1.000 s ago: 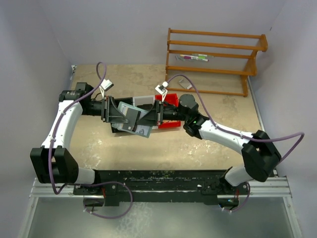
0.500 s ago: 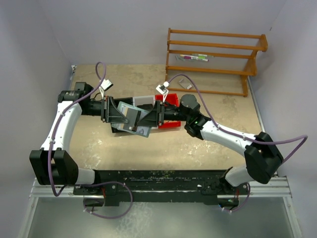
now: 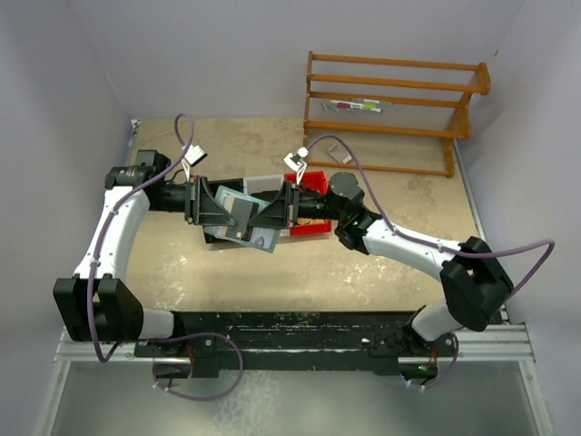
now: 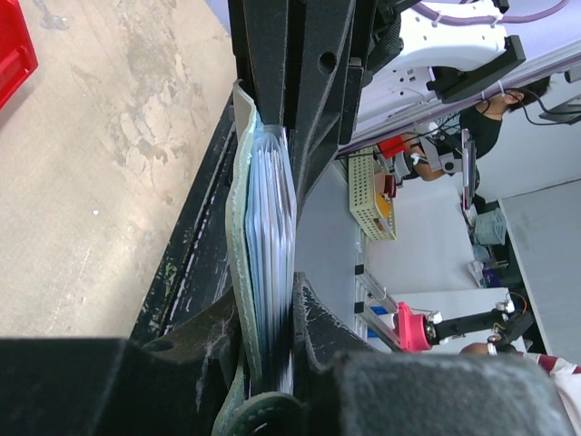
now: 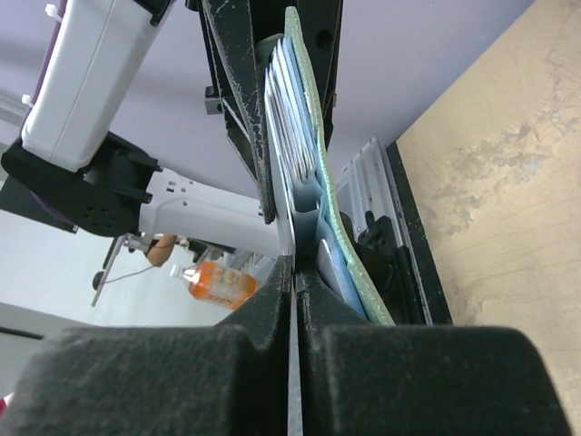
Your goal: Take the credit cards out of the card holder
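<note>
Edgewise, grey-green card holder (image 4: 238, 236) bulges w/ stacked pale-blue credit cards (image 4: 272, 227).

A robotics lab: plain lavender walls (image 3: 54, 91) box in a worn counter (image 3: 363, 263), where two cabled robot arms (image 3: 118, 218) are bolted to a black base plate (image 3: 300, 325). Beyond the cell, the left wrist view shows a yellow crate (image 4: 372, 195) and a person (image 4: 486, 127) at a bench.

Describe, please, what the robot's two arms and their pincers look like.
The left arm and right arm have white links between bulky black joints. A purple cable loops along each, with a small white connector near the wrist. The left pincer and right pincer are matte black and wedge-shaped, scuffed with pale marks.
</note>
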